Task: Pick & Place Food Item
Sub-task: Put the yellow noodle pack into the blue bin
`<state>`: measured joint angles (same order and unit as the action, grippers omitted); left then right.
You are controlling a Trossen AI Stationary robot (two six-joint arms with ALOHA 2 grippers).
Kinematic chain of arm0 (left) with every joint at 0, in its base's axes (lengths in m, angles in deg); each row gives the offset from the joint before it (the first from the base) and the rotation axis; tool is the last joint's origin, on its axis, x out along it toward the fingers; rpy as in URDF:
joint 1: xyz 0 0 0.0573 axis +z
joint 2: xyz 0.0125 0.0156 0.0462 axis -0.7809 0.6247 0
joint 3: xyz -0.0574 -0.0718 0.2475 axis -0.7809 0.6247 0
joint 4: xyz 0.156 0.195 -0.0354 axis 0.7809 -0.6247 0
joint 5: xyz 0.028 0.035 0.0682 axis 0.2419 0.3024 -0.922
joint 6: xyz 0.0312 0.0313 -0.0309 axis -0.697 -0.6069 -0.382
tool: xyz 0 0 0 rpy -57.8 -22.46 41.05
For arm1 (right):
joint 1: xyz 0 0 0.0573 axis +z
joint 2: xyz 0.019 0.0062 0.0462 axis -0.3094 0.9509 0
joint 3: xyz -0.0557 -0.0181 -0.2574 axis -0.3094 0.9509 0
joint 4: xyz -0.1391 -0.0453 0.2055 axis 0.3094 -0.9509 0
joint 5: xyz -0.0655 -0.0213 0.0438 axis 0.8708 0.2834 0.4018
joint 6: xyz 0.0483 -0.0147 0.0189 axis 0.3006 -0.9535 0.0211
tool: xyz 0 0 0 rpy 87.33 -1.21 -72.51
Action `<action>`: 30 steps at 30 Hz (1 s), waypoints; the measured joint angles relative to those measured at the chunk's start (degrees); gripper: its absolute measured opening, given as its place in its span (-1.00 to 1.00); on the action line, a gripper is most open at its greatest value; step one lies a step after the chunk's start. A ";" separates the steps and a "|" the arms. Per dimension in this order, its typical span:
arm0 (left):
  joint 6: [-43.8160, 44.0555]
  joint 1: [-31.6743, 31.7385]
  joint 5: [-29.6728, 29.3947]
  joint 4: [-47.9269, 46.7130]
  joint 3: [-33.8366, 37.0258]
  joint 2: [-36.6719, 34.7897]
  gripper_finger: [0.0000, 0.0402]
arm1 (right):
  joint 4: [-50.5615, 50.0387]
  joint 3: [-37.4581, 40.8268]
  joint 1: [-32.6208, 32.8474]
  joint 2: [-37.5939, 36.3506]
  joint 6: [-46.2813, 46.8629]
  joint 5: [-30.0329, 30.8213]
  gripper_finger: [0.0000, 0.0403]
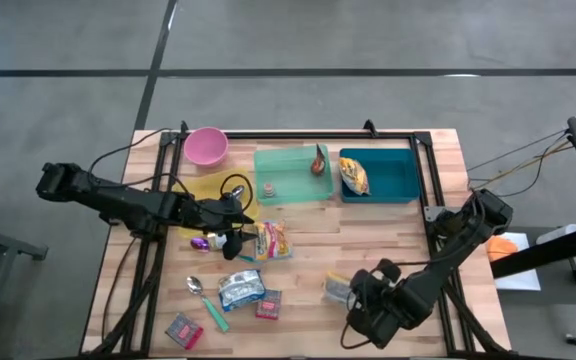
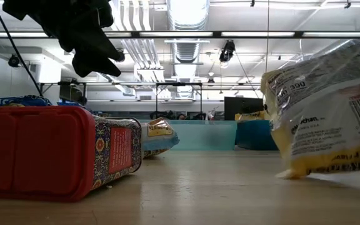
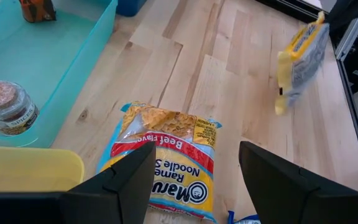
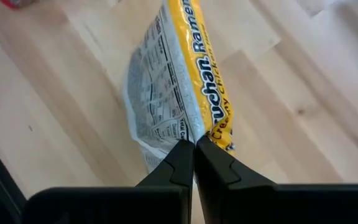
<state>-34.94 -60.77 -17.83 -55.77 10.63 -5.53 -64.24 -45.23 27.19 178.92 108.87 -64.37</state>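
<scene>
A yellow and clear chicken ramen packet (image 4: 173, 81) hangs from my right gripper (image 4: 194, 144), which is shut on it near the table's front right (image 1: 351, 297). The low view shows the packet (image 2: 330, 106) close up at the right. My left gripper (image 3: 194, 152) stands open above a beef ramen packet (image 3: 163, 165) that lies flat on the wood at mid-table (image 1: 273, 240); its fingers touch nothing. A green bin (image 1: 293, 175) and a blue bin (image 1: 393, 185) stand at the far side. My right gripper pinches the packet's sealed end edge (image 4: 191, 134) between its two fingertips. The fingers come from above, slanting steeply down. The packet hangs edge-on below them, upright; in the left wrist view its lower end (image 3: 281, 107) looks clear of the wood.
The green bin holds a spice jar (image 3: 8, 109) and a small brown item (image 1: 318, 163); the blue bin holds a snack bag (image 1: 354, 175). A pink bowl (image 1: 206, 146), a yellow lid (image 1: 208, 190), a spoon (image 1: 196, 285), a red box (image 2: 55, 150) and small packets (image 1: 240, 290) lie left of centre.
</scene>
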 joint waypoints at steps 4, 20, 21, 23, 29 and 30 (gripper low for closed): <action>-0.02 0.00 0.00 0.00 0.00 0.00 0.20 | -4.53 -1.51 -0.05 0.00 1.54 1.53 -0.96; -0.34 0.01 -0.67 0.04 0.00 0.00 0.20 | -18.97 -3.02 -0.62 -4.70 10.92 12.26 -0.96; -0.80 0.02 -0.68 0.09 0.00 0.00 0.20 | -19.42 -3.02 -0.76 -5.51 10.94 13.08 -0.96; -1.37 0.00 -0.68 0.24 0.00 0.00 0.20 | -21.10 -3.02 -1.16 -7.12 11.82 15.20 -0.96; -4.44 0.00 -0.68 1.20 0.00 0.00 0.20 | -27.92 -3.02 -3.64 -12.27 14.90 21.26 -0.96; -5.21 0.00 -0.66 1.55 0.00 0.00 0.20 | -27.97 -2.90 -4.31 -13.25 14.79 22.19 -0.96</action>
<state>-40.16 -60.77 -18.49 -54.22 10.63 -5.53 -92.20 -48.13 22.87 165.67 123.67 -42.18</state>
